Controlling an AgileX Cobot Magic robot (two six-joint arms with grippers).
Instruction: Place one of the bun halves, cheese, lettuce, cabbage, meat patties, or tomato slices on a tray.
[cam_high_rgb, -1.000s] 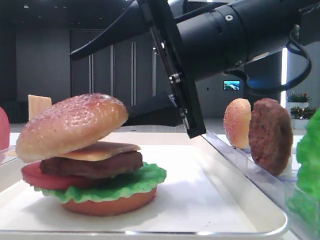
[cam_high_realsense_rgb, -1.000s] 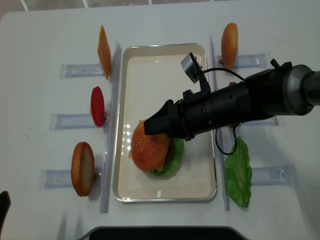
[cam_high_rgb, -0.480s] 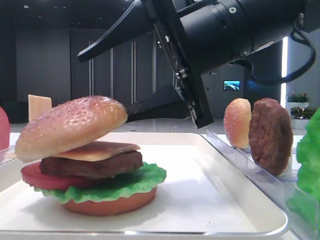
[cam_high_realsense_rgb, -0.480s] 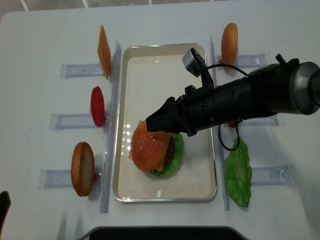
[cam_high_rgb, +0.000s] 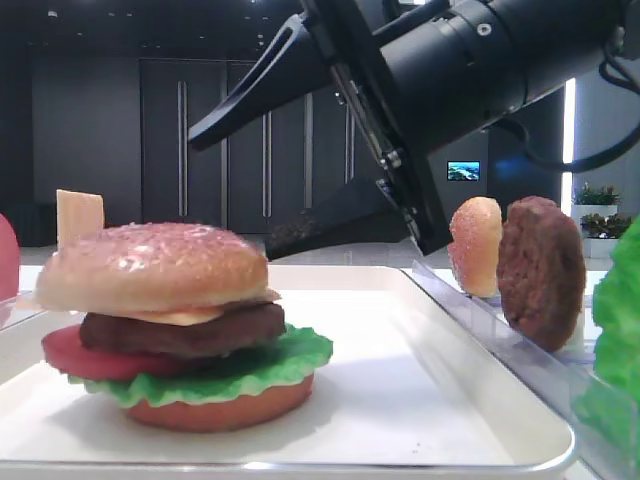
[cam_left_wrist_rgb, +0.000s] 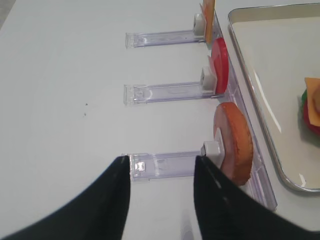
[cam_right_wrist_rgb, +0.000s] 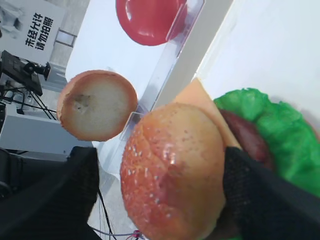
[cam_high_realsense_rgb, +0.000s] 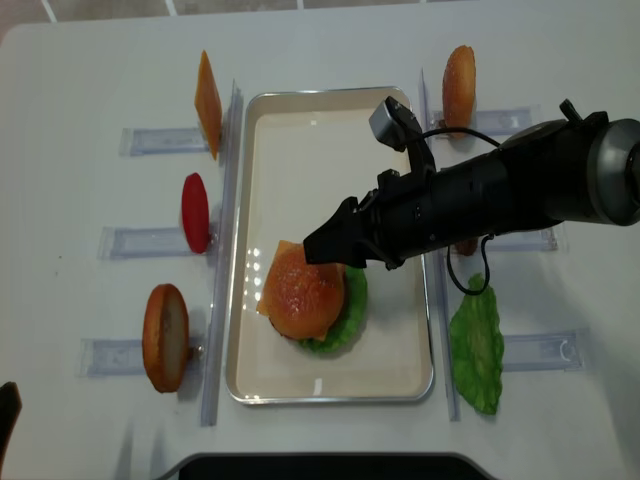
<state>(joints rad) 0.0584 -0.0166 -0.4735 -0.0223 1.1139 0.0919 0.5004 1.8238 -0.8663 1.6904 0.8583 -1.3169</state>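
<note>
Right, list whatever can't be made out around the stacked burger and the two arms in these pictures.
- Overhead view: the thick dark-brown meat patty and smooth red tomato slice are covered by the domed golden speckled bun top.
- Right wrist view: the flat orange-brown bun base is hidden under the stack.
- Left wrist view: the large white rimmed tray and burger are cut by the right edge.
- Low side view: the left fingers are out of frame.

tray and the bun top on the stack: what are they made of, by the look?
Tray: white, smooth, glossy rim with highlights; likely enamelled metal or plastic, can't tell which. Bun top: probably moulded plastic or rubber replica; shiny glazed crust with uniform whitish speckles, too glossy for real bread.
</note>
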